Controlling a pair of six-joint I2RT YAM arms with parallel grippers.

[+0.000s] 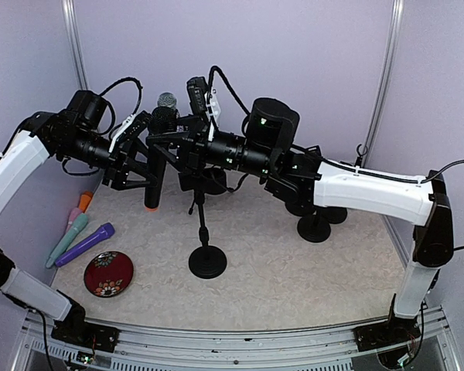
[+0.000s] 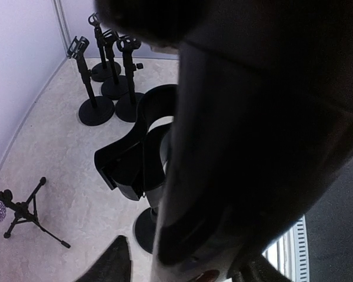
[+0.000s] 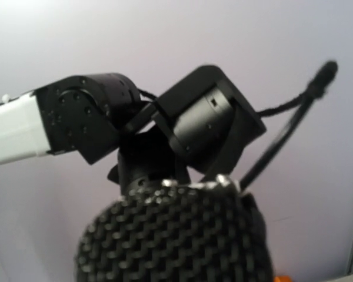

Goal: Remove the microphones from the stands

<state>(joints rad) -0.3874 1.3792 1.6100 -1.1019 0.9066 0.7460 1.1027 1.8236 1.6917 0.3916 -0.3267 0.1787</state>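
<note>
The microphone [image 1: 156,151] has a grey mesh head, a black body and an orange foot. It hangs upright, left of the black round-base stand [image 1: 207,260]. My right gripper [image 1: 175,144] reaches in from the right and is shut on it just under the head. That mesh head [image 3: 170,235] fills the lower middle of the right wrist view and hides the fingers. My left gripper [image 1: 145,158] straddles the body from the left. In the left wrist view the body [image 2: 223,147] looms large, and floor shows between it and the left finger [image 2: 113,265]. The stand's clip [image 2: 132,158] is empty.
Teal [image 1: 68,236], purple [image 1: 86,243] and orange-pink [image 1: 80,207] microphones lie at the left beside a red plate [image 1: 108,273]. Spare round-base stands [image 1: 315,227] cluster at the back right. A small tripod stand [image 1: 205,184] stands behind the main one. Purple walls close in on three sides.
</note>
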